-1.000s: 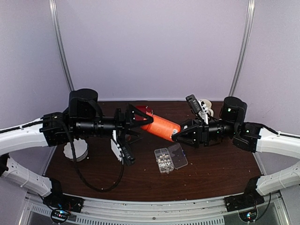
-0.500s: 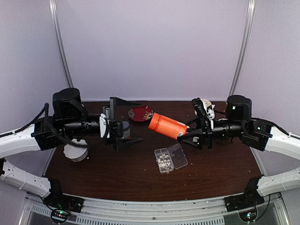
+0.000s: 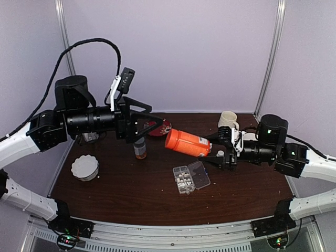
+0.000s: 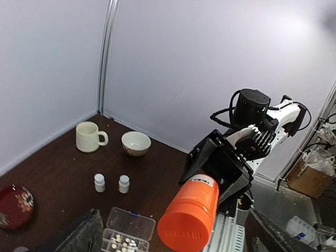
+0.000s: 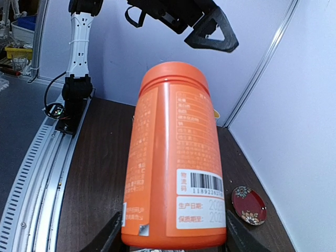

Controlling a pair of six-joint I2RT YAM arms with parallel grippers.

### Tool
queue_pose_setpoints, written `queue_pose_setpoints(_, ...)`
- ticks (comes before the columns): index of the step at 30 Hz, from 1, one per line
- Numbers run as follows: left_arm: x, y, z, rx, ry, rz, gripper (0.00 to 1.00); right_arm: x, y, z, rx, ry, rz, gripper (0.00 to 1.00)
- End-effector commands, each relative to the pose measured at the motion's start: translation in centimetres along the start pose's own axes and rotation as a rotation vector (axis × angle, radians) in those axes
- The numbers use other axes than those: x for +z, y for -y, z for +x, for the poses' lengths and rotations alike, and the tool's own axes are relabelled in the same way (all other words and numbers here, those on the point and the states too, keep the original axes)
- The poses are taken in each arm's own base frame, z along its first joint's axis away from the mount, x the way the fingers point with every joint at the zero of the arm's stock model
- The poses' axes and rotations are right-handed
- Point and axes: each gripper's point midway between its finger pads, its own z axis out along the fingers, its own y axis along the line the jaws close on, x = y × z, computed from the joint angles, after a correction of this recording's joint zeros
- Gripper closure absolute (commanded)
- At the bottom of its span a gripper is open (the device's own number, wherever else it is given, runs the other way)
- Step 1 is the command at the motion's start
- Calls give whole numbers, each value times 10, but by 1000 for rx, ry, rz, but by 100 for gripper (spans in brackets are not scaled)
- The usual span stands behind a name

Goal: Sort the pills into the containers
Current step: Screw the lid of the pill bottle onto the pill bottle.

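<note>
The clear organizer box [image 3: 191,177] lies open on the table, with pale pills [image 3: 182,180] in its left cells. It also shows in the left wrist view [image 4: 129,224], with the pills [image 4: 121,242] in it. My right gripper [image 3: 210,147] is shut on the base of a large orange bottle [image 3: 187,143] and holds it tilted in the air above the box, with its capped end pointing left. The bottle fills the right wrist view [image 5: 176,157] and faces the left wrist view [image 4: 190,216]. My left gripper [image 3: 152,116] is open and empty, raised above the table left of the bottle.
A small grey-capped bottle [image 3: 139,148] stands below my left gripper. A red plate [image 3: 159,127] lies behind it. A white fluted bowl [image 3: 85,167] is at the left and a mug [image 3: 228,119] at the back right. Two small white bottles [image 4: 99,182] and a bowl [image 4: 135,143] stand near the mug.
My left gripper has pulled back from the orange bottle's cap and risen, leaving the grey-capped bottle standing on the table. My right gripper, still holding the orange bottle, has drawn slightly right.
</note>
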Motion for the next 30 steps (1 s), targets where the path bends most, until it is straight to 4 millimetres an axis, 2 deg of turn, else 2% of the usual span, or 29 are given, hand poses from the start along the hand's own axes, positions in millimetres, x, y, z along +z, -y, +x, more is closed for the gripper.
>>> queue_pose_setpoints(1,8,8,7,-309,-117,42,3,-3,19,-27,-171,73,148,100)
queue_pose_setpoints(4,14,6,15,-380,-176,27,3,1,17,-33,-208,66,146,100)
queue_pose_setpoints(9,20,11,16,-429,-194,68,2,10,16,-36,-230,44,151,100)
queue_pose_setpoints(15,25,14,27,-458,-238,84,3,9,15,-40,-229,60,158,100)
queue_pose_setpoints(18,28,15,33,-472,-254,96,8,10,15,-41,-230,62,158,100)
queue_pose_setpoints(23,31,15,35,-478,-265,101,11,12,15,-41,-226,61,155,100)
queue_pose_setpoints(25,32,15,35,-478,-267,103,16,14,14,-39,-225,54,152,100)
queue_pose_setpoints(30,34,17,37,-485,-280,121,36,16,14,-36,-216,47,152,100)
